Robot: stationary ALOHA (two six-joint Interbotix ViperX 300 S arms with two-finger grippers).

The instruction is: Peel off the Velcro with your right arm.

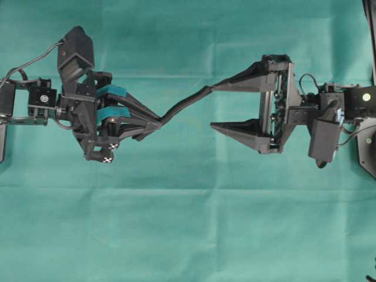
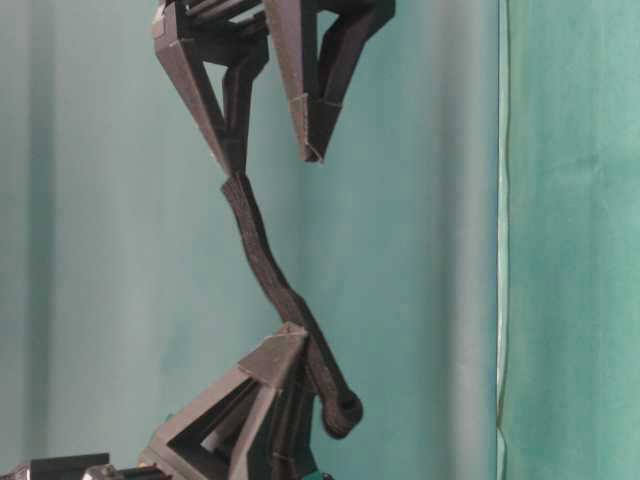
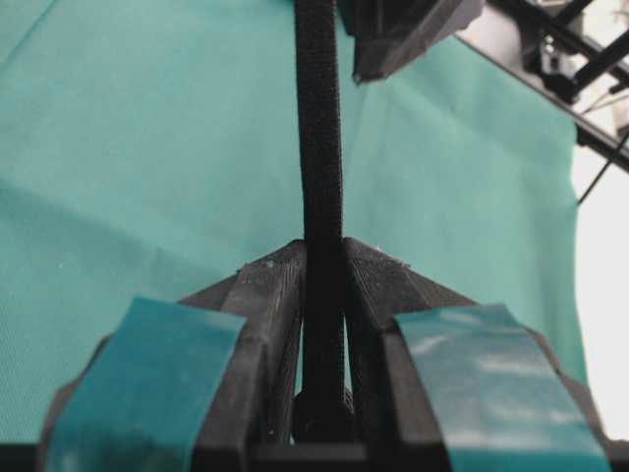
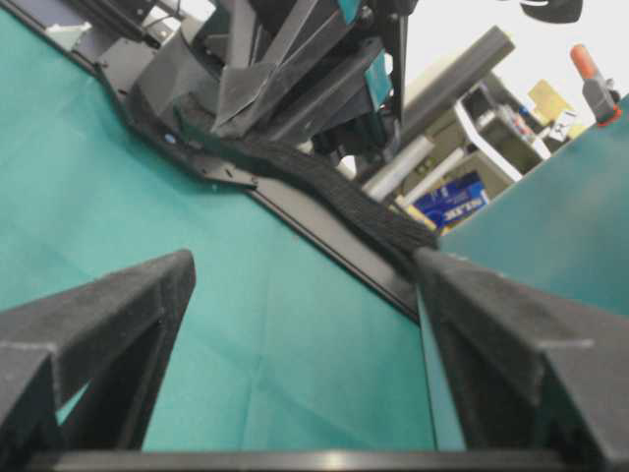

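Note:
The Velcro is a narrow black strap stretched above the green cloth between the two arms. My left gripper, the one with teal pads, is shut on its lower part; in the left wrist view the Velcro runs straight out from between the pressed fingertips. Its rounded knob end sticks out beside the left gripper. My right gripper stands wide open. The strap's far end touches the tip of one of its fingers, and nothing lies between them.
Green cloth covers the table. A black table edge strip runs behind the strap in the right wrist view, with shelves, a blue box and an orange-tipped clamp beyond it. A black stand sits at the right edge.

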